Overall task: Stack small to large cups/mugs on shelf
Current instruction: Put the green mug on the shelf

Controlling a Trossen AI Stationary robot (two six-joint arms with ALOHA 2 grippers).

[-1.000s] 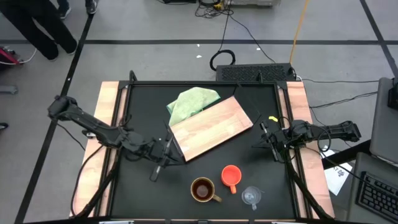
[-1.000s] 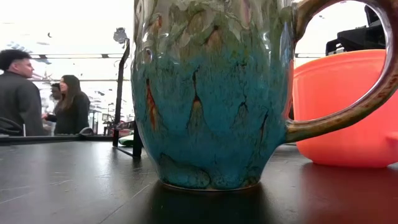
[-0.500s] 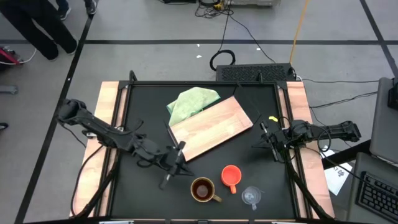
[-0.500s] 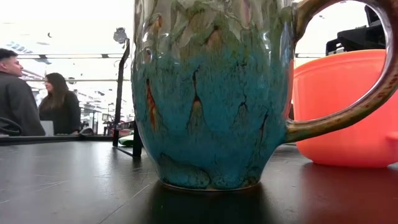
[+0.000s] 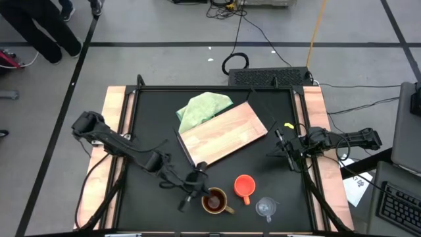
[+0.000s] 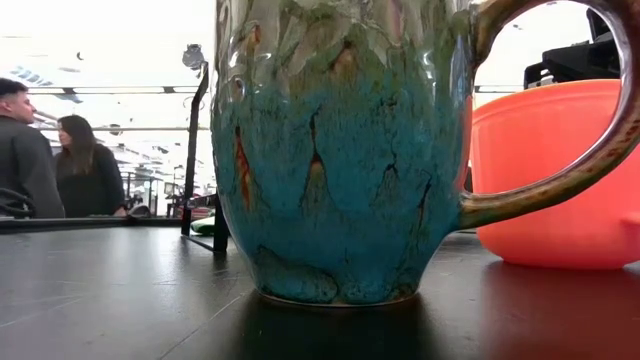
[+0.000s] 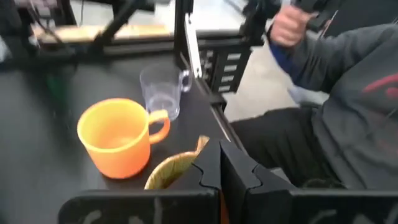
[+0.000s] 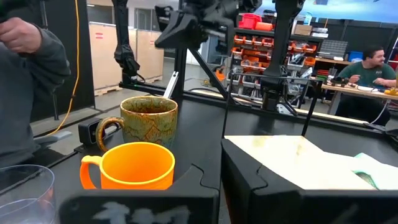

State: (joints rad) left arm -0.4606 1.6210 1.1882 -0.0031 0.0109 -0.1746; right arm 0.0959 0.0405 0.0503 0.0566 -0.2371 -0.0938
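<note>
A: Where is the left gripper (image 5: 189, 191)?
B: Just beside the mug (image 5: 214, 201) at the table's front edge, holding nothing. It should close squarely on the rim

A: Are its fingers open?
B: Cannot tell. The right gripper (image 5: 287, 152) waits by the shelf (image 5: 223, 133); its opening is hidden too

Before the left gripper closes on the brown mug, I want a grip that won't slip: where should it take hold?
Probably the rim wall of the brown mug, from above on its left side, where the left gripper hovers. The mug stands upright and open-topped; its handle points right, toward the orange cup, leaving little room there.
</note>
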